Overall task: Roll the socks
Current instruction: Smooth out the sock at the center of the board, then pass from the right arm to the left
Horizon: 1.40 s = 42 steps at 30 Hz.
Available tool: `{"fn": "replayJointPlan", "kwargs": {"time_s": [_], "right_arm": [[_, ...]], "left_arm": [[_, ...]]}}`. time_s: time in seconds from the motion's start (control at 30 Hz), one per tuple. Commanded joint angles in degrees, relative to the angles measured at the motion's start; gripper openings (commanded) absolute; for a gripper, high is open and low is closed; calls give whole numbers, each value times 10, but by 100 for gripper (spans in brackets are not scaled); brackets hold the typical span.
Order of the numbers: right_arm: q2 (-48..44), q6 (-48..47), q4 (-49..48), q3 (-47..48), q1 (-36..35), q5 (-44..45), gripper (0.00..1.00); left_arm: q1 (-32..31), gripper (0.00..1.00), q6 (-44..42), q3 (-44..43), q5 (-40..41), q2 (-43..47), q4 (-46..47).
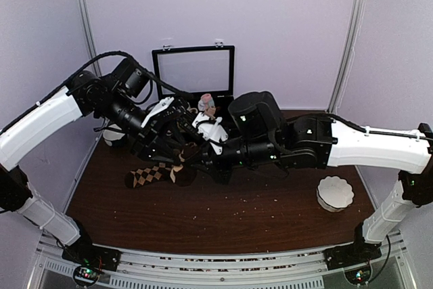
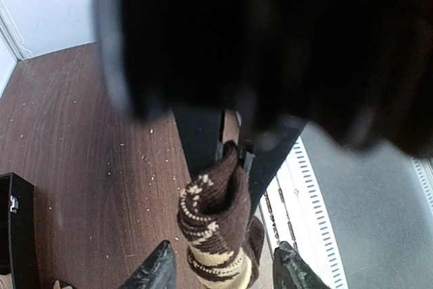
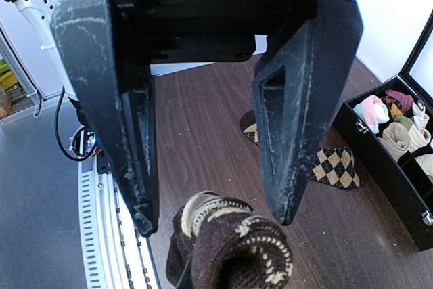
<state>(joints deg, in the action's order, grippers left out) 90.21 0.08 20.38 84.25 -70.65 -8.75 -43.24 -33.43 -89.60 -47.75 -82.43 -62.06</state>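
While the right claw (image 3: 215,221) is clamped on the top end of the socks (image 2: 213,225), holding that brown patterned bunch up above the tabletop (image 2: 81,167), the left claw (image 2: 223,272) hangs open, one fingertip either side of the fabric. More sock lies flat near the black box (image 3: 385,174).

Bench (image 1: 223,218): dark brown wood-grain top, with pale crumbs (image 1: 270,206) scattered over it. Socks (image 1: 150,175) lay at 9 o'clock, brown and tan argyle. One stretch was flat on the surface, one end bunched up off it. White fluted bowl (image 1: 335,193) sat at 4 o'clock, well apart from the socks. Black case (image 1: 193,72) stood at 12 o'clock, lid up, with sock rolls (image 3: 396,123) inside. White object (image 1: 112,137) at 10 o'clock, mostly hidden.
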Motion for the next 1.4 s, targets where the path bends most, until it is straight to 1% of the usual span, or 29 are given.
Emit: {"fn": "replayJointPlan", "kwargs": {"time_s": [0.0,0.1,0.13,0.17,0.2,0.27,0.3,0.37,0.4,0.47,0.5,0.53,0.57,0.63,0.77,0.87,0.97,1.0,1.1,1.2,1.3,1.37], "right_arm": [[-21,-4,-12,-1,-4,-7,0],[-21,-3,-15,0,-4,-10,0],[-21,-3,-16,0,-3,-10,0],[-20,-3,-18,0,-4,-13,0],[-21,-3,-20,-1,-4,-16,0],[-22,-2,-25,-2,-4,-19,0],[-22,-1,-28,-2,-4,-21,0],[-21,3,-37,-3,-4,-23,0],[-21,6,-44,-4,-4,-23,0],[-25,10,-61,-11,-3,-20,0],[-27,11,-69,-15,-3,-17,0],[-29,12,-76,-19,-4,-14,0],[-30,14,-85,-24,-4,-12,0],[-35,16,-100,-35,-4,-8,0],[-43,18,-119,-51,-3,-6,0],[-51,16,-127,-66,-4,-8,0],[-57,18,-126,-75,-3,-5,0],[-59,18,-127,-77,-3,-4,0],[-61,17,-122,-77,-4,-4,0],[-63,15,-116,-75,-4,-5,0],[-58,14,-108,-67,-4,-8,0],[-50,13,-98,-57,-3,-12,0]], "left_arm": [[-4,49,-26,-13,12,-14,-24],[-4,44,-27,-7,16,-15,-20],[-4,40,-28,-3,17,-14,-17],[-4,34,-27,0,18,-15,-14],[-4,30,-28,2,19,-15,-13],[-4,22,-27,3,18,-16,-9],[-4,21,-25,3,16,-16,-7],[-4,22,-20,4,9,-17,-1],[-3,26,-17,4,4,-19,1],[-4,43,-9,2,-4,-21,1],[-4,51,-7,3,-4,-21,1],[-4,55,-7,3,-5,-21,1],[-4,57,-6,4,-6,-19,1],[-4,57,-6,5,-10,-15,1],[-3,45,1,4,-18,-11,2],[7,46,15,6,-31,-4,11],[14,54,20,4,-45,4,17],[14,54,17,3,-49,7,17],[14,49,6,4,-53,11,14],[14,44,-22,-5,-58,5,-15],[14,43,-19,-12,-55,-2,-17],[14,45,-19,-18,-58,-7,-17]]}}
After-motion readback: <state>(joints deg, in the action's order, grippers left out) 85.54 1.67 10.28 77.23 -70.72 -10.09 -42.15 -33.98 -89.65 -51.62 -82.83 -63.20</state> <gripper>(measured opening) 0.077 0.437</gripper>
